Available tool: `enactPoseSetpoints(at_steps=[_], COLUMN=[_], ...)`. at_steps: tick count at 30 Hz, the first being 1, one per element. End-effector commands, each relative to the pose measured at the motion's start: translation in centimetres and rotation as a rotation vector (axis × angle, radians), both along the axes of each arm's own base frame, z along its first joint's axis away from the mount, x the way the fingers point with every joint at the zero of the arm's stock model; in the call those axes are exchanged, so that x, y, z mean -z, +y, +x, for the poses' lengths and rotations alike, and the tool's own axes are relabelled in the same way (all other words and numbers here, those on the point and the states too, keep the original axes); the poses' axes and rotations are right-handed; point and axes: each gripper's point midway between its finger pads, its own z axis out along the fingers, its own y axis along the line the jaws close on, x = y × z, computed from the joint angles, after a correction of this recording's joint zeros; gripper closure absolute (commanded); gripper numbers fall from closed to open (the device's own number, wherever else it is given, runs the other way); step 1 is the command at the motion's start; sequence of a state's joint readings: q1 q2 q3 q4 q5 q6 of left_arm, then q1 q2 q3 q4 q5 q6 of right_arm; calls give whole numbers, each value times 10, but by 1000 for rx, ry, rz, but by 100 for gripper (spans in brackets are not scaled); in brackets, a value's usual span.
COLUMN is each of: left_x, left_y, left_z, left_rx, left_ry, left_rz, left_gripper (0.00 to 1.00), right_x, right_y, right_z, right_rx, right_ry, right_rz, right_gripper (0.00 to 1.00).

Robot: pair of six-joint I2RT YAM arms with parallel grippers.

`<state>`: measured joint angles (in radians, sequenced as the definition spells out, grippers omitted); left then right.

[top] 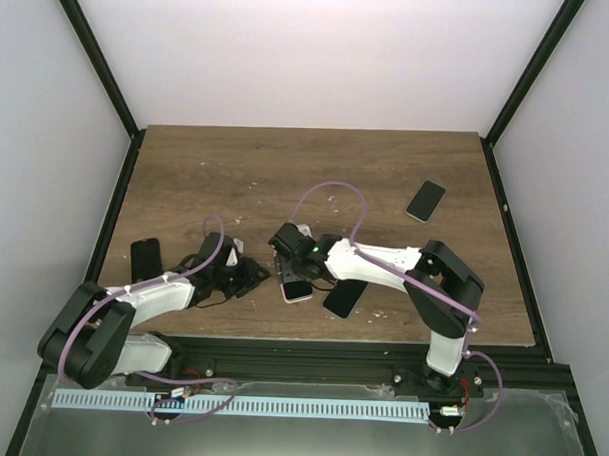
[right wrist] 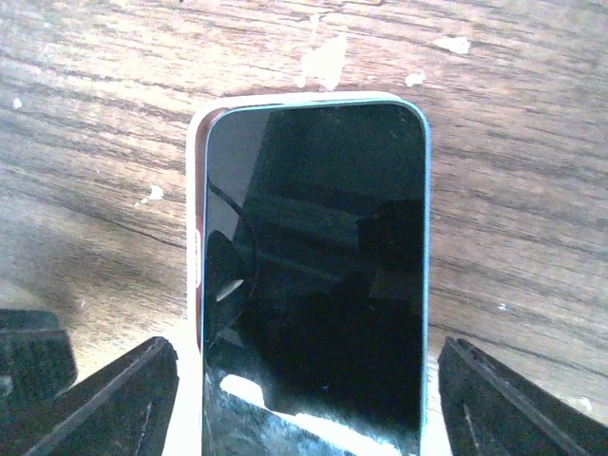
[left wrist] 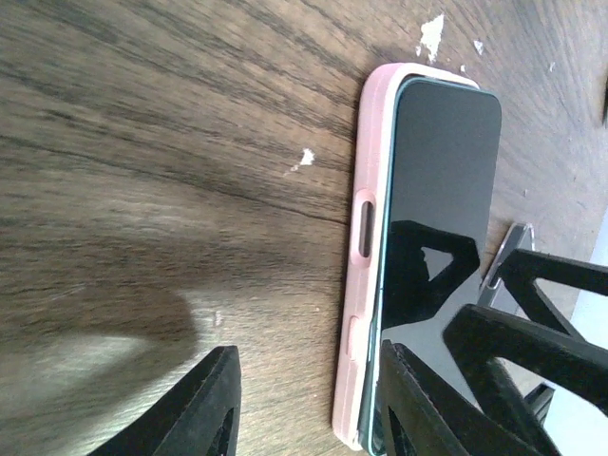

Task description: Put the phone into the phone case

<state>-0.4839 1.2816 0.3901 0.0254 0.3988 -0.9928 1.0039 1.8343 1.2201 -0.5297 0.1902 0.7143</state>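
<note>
A phone [right wrist: 313,237] with a dark screen and a teal rim lies in a pink phone case [right wrist: 196,190] on the wooden table, near the front middle. Its teal edge stands slightly proud of the case's side wall [left wrist: 366,218]. My right gripper [right wrist: 313,408] is open and straddles the phone [top: 296,286] at its near end, one finger a little off each long side. My left gripper [left wrist: 309,418] is open at the case's side. Both of its fingers [left wrist: 204,408] are over bare table.
A black phone [top: 426,200] lies at the back right. Another dark slab [top: 145,255] lies at the left beside my left arm, and a third [top: 340,299] lies under my right forearm. The table's front edge [top: 311,336] is close behind the grippers.
</note>
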Motion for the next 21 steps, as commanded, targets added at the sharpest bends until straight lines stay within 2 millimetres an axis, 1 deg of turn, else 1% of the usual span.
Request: enactPoseSetpoints(at_steps=[1,3,6,8,11,15,21], left_x=[-17,-17,-15,-14,-8,-3,1], left_y=[-16,-21,-29,-32,-32,-35,-38], left_z=[16,18,20,22,24,24,23], left_rx=[64,89,116,126,131,144,156], left_ry=[-80,-85,-81,-82,-74,-62,-54], left_rz=[-49,-65,-90,-97,-81,-85,-96], left_gripper=[58,59,62,63,63,64,65], right_x=[-21,-23,-19,-14,-11,-6,-2], right_y=[-8,-11,-20,-25,-30,-33,-27], right_z=[8,9,9,8,7,6,4], right_rx=[3,-6,-8,-4,1,0,-30], right_ry=[-49,-42,-21,-2,11,22,35], right_rz=[67,120,159,175,197,213,260], right_gripper=[30,39,54,59,61,66,68])
